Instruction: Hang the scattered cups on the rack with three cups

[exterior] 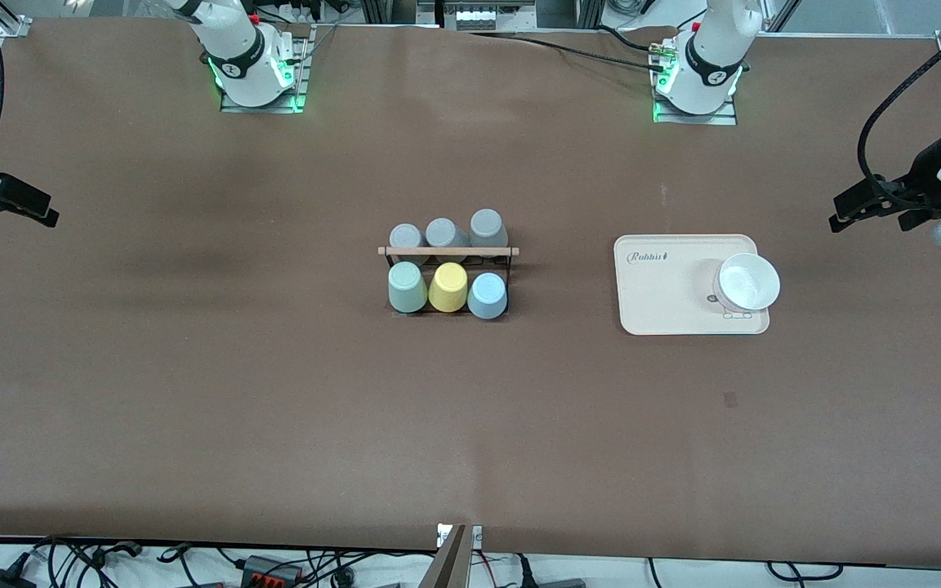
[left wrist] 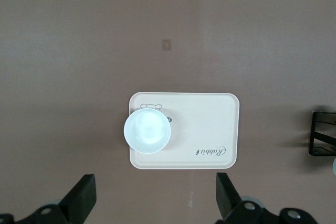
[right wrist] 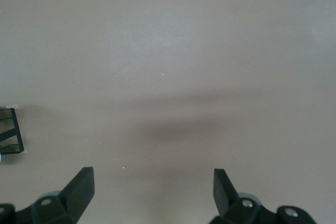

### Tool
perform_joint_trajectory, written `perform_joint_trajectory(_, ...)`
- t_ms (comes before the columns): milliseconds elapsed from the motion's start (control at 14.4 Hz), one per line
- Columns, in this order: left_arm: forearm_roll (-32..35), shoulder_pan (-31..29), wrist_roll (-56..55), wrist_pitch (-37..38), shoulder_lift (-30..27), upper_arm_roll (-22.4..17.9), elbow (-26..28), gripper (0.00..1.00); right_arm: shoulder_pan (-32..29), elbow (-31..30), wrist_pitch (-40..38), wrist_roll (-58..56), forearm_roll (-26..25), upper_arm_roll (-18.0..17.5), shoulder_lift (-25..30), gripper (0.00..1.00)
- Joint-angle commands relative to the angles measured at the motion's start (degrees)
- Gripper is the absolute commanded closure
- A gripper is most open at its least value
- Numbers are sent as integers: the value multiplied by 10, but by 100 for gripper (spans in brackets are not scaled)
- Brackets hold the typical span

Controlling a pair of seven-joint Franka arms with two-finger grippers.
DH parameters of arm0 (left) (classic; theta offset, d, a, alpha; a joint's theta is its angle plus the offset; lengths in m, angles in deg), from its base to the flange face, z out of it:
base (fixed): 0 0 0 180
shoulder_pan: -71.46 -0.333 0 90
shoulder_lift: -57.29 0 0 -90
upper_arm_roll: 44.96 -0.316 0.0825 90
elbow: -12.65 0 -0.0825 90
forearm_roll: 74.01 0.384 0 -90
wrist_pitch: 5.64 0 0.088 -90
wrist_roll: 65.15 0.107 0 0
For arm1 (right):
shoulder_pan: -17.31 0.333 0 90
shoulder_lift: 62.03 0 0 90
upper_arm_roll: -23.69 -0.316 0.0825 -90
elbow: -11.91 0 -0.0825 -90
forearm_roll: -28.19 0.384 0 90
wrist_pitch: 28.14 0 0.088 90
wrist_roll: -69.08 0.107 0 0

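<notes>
The black wire rack with its wooden rod [exterior: 448, 251] stands mid-table. On its side nearer the front camera, the mint-green cup [exterior: 407, 287], a yellow cup [exterior: 448, 287] and the light blue cup [exterior: 487, 295] sit upside down in a row. Three grey cups [exterior: 447, 233] sit upside down on the farther side. My left gripper [exterior: 836, 212] is open and empty, high over the left arm's end of the table; it also shows in the left wrist view [left wrist: 156, 190]. My right gripper [exterior: 44, 208] is open and empty over the right arm's end, also in the right wrist view [right wrist: 152, 182].
A cream tray [exterior: 658, 294] with a white bowl [exterior: 748, 282] on it lies between the rack and the left arm's end; the tray [left wrist: 210, 124] and bowl [left wrist: 147, 131] show under the left wrist. A rack corner [right wrist: 10, 132] edges the right wrist view.
</notes>
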Motion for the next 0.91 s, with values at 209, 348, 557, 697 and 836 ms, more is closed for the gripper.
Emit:
perform_joint_trajectory(209,7,1,-5,-1,-8,2,3,0,13,-7,3,-11,-13,6,7,0)
perform_joint_trajectory(348,7,1,-5,-1,-8,2,3,0,12,-9,7,-12,-13,6,6,0)
perform_joint_trajectory(557,7,1,-5,-1,-8,2,3,0,11,-9,7,-11,-12,6,6,0)
perform_joint_trajectory(697,7,1,-5,-1,-8,2,2,0,11,-9,6,-7,-12,6,6,0)
perform_joint_trajectory(836,7,1,-5,-2,-7,2,2,0,10,-9,4,-4,-7,6,6,0)
